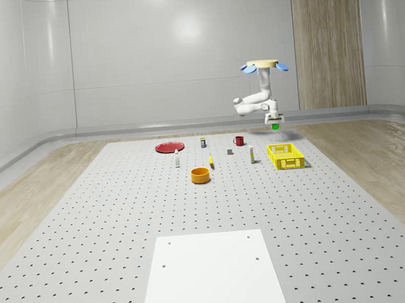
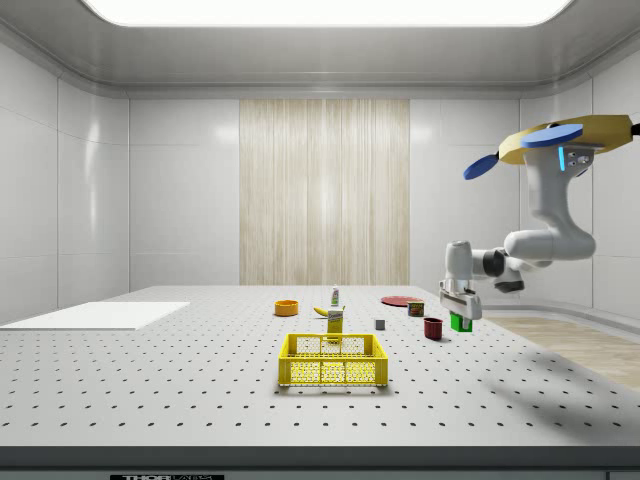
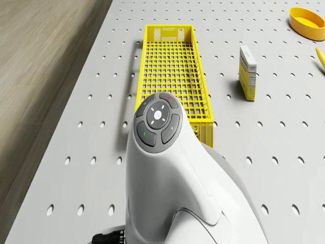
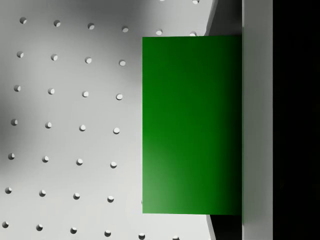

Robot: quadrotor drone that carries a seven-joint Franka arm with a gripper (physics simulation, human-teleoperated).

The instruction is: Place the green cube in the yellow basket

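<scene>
The green cube (image 1: 275,126) hangs in the air, my gripper (image 1: 275,124) shut on it. In the side view the green cube (image 2: 461,321) sits under the gripper (image 2: 460,318), to the right of the yellow basket (image 2: 333,361) and well above the table. The drone (image 1: 263,65) hovers high behind the yellow basket (image 1: 286,156), near the table's far right part. The wrist view has the green cube (image 4: 192,125) close up against one finger (image 4: 257,120), with perforated table beneath. In the drone view the arm (image 3: 172,173) covers the near end of the yellow basket (image 3: 171,66).
On the table stand a red mug (image 1: 239,141), a red plate (image 1: 168,148), an orange bowl (image 1: 201,175), a small carton (image 3: 247,72), a bottle (image 1: 177,160) and a grey block (image 1: 230,151). A white sheet (image 1: 212,275) lies at the near edge. Wooden floor (image 3: 40,76) borders the table.
</scene>
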